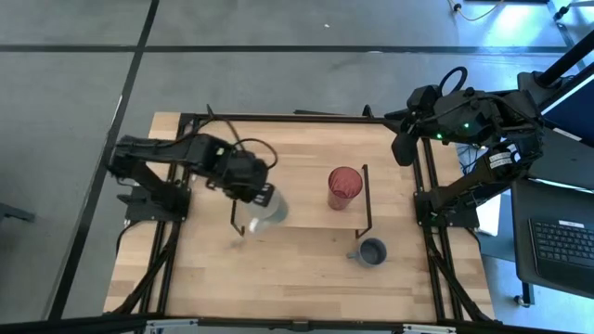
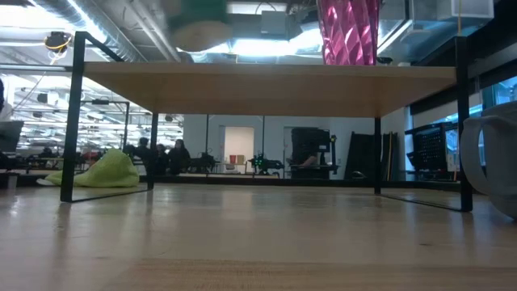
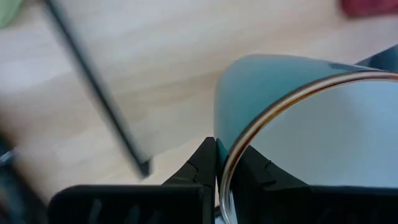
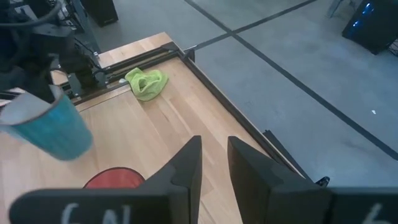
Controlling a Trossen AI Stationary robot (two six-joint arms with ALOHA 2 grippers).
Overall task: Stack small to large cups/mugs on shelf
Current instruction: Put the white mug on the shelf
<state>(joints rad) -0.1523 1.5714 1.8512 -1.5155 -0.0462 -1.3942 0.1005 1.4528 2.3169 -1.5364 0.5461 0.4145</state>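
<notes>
My left gripper (image 1: 258, 192) is shut on a mug (image 1: 270, 207) that is teal outside and white inside, over the left end of the shelf (image 1: 306, 215). From the low view, the mug (image 2: 200, 23) hangs just above the shelf board (image 2: 266, 85). The red tumbler (image 1: 344, 186) stands upright on the shelf's right part, seen also in the low view (image 2: 349, 32). The small grey-blue mug (image 1: 372, 252) stands on the table, near of the shelf's right leg. My right gripper (image 4: 213, 146) is open and waits high over the table's far right corner (image 1: 404, 147). My left gripper pinches the mug's rim (image 3: 231, 163) between its two fingers, one finger (image 3: 200, 167) on the teal outer wall and the other (image 3: 255, 171) inside on the white wall. The mug (image 4: 55, 129) is lifted clear of the shelf and hangs tilted.
A green cloth lump (image 4: 146, 83) lies by the table's far left corner, seen in the low view (image 2: 101, 171) behind the shelf's left leg (image 2: 73, 121). Black frame rails run along the table's edges (image 1: 427, 199). Bare shelf board lies between the held mug and the tumbler.
</notes>
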